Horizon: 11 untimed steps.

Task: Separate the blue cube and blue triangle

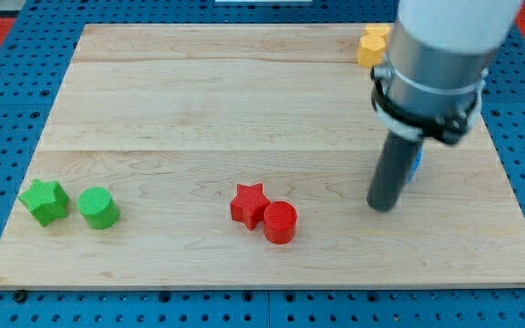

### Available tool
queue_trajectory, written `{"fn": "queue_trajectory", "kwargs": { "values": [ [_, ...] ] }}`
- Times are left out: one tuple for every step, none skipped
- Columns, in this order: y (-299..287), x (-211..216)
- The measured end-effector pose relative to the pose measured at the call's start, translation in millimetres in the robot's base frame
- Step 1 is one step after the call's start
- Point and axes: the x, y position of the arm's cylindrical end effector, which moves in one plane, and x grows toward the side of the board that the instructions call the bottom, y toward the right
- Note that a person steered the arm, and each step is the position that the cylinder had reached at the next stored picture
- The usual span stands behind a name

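Note:
My tip (383, 206) rests on the wooden board (244, 100) at the view's right. A sliver of a blue block (416, 164) shows just to the right of the rod; its shape is hidden by the rod. I cannot tell the blue cube from the blue triangle, and any second blue block is hidden behind the arm.
A yellow block (370, 46) sits at the view's top right, partly behind the arm. A red star (249, 204) touches a red cylinder (280, 221) at bottom centre. A green star (45, 200) and a green cylinder (98, 208) sit at bottom left.

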Motion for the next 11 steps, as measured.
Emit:
{"fn": "queue_trajectory", "kwargs": {
  "values": [
    [17.3, 39.0],
    [58.9, -1.9],
    [61.2, -45.9],
    [34.9, -73.9],
    [-1.8, -96.6],
    [-32.4, -99.1],
    [-49.3, -99.1],
    [-54.5, -99.2],
    [-18.3, -99.2],
    [45.7, -89.0],
    [66.6, -76.8]
  ]
}}
